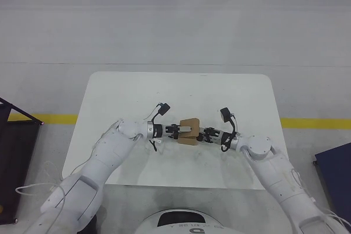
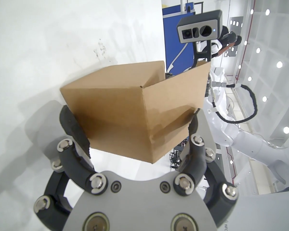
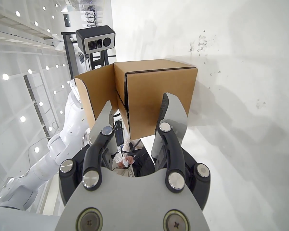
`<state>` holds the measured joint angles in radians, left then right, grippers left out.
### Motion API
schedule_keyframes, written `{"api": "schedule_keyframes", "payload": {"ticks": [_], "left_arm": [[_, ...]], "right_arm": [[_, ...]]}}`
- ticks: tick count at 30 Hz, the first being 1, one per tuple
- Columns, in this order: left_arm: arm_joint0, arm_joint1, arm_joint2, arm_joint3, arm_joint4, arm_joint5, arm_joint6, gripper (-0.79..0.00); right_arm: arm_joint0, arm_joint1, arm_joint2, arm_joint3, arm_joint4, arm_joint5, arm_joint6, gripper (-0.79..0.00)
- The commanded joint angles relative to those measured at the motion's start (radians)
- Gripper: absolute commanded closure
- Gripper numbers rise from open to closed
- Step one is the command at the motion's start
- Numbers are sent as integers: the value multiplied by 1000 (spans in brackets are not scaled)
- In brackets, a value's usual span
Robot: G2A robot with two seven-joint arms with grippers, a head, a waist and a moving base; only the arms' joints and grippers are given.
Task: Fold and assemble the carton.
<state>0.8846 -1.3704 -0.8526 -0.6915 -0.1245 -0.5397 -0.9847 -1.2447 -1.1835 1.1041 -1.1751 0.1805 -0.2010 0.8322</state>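
**Now: carton between two grippers at mid-table**

Plainly, the left gripper [image 2: 131,118] is open around the carton [image 2: 115,102]. Its black fingers [image 2: 71,123] stand at opposite sides of the box's near end, and the cardboard is creased a little where the far one bears on it. The right gripper [image 3: 137,100] meets the same carton from the opposite side, up against a corner of it. Whether it grasps the cardboard or merely rests there, I cannot tell.

The carton is brown and box-shaped, already standing out into walls. One flap [image 3: 96,92] sticks out past the body on the side turned away from the table. A folded seam runs down the corner nearest the right gripper.

From above, the carton sits between the two wrists, over the near half of the white table [image 1: 134,93] and about midway across it. Whether it touches the surface I cannot tell, though its shadow lies close beside it. On either side of the table a yellow line [image 1: 322,123] crosses the grey floor.
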Motion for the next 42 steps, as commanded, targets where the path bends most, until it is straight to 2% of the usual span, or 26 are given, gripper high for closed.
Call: {"api": "schedule_keyframes", "payload": {"ticks": [1,7,14,21,42], "left_arm": [[0,0,-1,0,-2,-1,0,-785],[1,2,-3,-2,-3,-3,-2,-785],[3,3,-2,-5,0,1,-2,-785],[1,1,3,-12,4,7,1,-785],[-2,4,-2,-9,1,6,-3,-785]], "right_arm": [[1,0,1,3,2,-1,-4,-403],[6,5,51,45,56,45,-58,-397],[-49,22,98,-27,50,-48,-18,-397],[-76,27,85,-96,12,-43,0,-406],[-37,18,32,-54,9,-17,6,-391]]}}
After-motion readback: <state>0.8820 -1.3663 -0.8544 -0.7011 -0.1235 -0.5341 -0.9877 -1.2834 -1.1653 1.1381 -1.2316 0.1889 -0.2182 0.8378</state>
